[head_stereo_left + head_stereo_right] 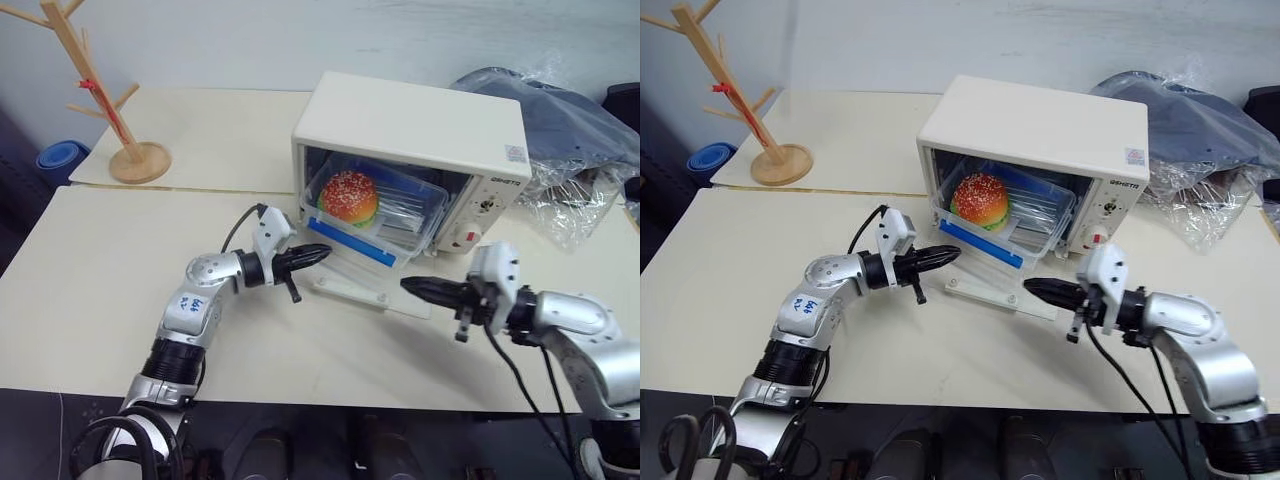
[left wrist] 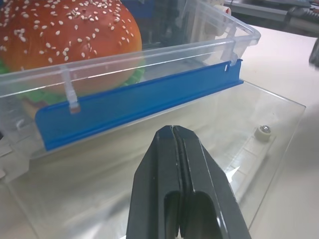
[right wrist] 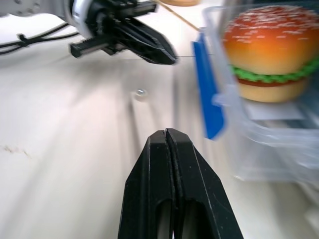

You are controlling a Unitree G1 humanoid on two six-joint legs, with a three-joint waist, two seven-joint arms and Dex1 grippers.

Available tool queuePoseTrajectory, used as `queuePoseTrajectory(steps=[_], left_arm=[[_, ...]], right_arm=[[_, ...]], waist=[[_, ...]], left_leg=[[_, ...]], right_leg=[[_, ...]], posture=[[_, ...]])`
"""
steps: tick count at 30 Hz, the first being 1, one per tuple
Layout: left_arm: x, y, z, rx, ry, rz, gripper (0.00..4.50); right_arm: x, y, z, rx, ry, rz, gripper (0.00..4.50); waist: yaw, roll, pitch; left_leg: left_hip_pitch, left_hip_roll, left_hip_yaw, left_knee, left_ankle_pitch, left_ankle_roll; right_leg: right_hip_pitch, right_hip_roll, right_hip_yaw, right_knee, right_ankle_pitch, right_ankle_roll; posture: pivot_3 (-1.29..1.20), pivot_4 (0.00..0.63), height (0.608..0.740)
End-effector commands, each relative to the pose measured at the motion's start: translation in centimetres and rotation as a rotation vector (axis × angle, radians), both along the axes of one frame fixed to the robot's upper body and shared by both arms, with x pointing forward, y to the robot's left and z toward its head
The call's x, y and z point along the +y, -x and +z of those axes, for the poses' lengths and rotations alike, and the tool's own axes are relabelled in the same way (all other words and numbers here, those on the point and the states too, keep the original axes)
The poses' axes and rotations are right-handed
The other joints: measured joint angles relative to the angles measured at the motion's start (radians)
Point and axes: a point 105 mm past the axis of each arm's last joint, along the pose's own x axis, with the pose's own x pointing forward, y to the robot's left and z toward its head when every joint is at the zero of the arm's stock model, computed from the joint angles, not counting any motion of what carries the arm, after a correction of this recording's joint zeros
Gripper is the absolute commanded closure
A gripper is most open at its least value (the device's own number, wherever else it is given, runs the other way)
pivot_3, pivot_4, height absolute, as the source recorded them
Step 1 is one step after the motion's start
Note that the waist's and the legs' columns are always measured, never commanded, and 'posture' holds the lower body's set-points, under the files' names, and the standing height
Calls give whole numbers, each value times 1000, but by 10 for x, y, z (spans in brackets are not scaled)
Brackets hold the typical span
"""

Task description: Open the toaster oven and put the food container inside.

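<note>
The toaster oven [image 1: 410, 150] stands open, its glass door [image 1: 365, 285] flat on the surface. The food container [image 1: 375, 215] sits mostly inside, blue clip edge protruding toward seven o'clock. The left claw [image 1: 318, 257], pressed together, points at that edge, likely to nudge it in. The right claw [image 1: 412, 286], also together, hangs by the door's five-o'clock corner.

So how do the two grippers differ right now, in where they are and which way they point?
The left gripper sits at the blue clip of the food container, over the hinge side of the open glass door; the right gripper is off the door's far corner, over the table. The left points toward the right, the right points toward the left. Both are shut and hold nothing.
</note>
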Motion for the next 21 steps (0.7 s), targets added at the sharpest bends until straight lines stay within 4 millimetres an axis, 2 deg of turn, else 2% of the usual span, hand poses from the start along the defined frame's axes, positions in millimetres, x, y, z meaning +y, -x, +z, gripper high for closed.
queuePoseTrajectory(steps=[1,5,8,10,16,19,21], left_arm=[[-10,-7,12,-61,0,-17,4494],[-17,-22,16,-75,8,27,4494],[-24,-35,24,-82,50,75,4494],[-28,-41,28,-87,76,93,4494],[-38,-56,37,-100,140,160,4494],[-38,-60,38,-114,142,193,4494],[-33,-55,36,-128,121,171,4494]], right_arm=[[11,-21,7,-83,-9,-54,4464],[-8,-51,10,-137,28,-158,4464],[-18,-72,20,-190,7,-235,4464],[-17,-79,23,-218,1,-245,4464],[-1,-97,32,-283,-64,-288,4464],[4,-99,31,-286,-72,-297,4464],[6,-93,30,-274,-71,-268,4464]], waist=[[1,0,0],[7,0,0],[10,0,0],[12,0,0],[10,0,0],[9,0,0],[6,0,0]], left_leg=[[0,0,0,0,1,-1],[-1,-1,0,0,2,-4],[-5,-1,0,1,2,-4],[-10,-1,0,3,2,-4],[-11,-1,7,5,3,-4],[-11,-1,8,6,3,-4],[-11,-1,8,5,3,-4]], right_leg=[[0,0,0,0,0,0],[0,0,-1,-1,0,0],[-2,0,-2,-1,0,1],[-6,0,-2,0,1,1],[-12,0,-3,7,1,2],[-13,0,-2,8,1,3],[-14,0,-1,11,1,3]], posture=[[0,150,740],[0,150,740],[0,150,740],[0,150,740],[0,150,740],[0,150,740],[0,150,740]])
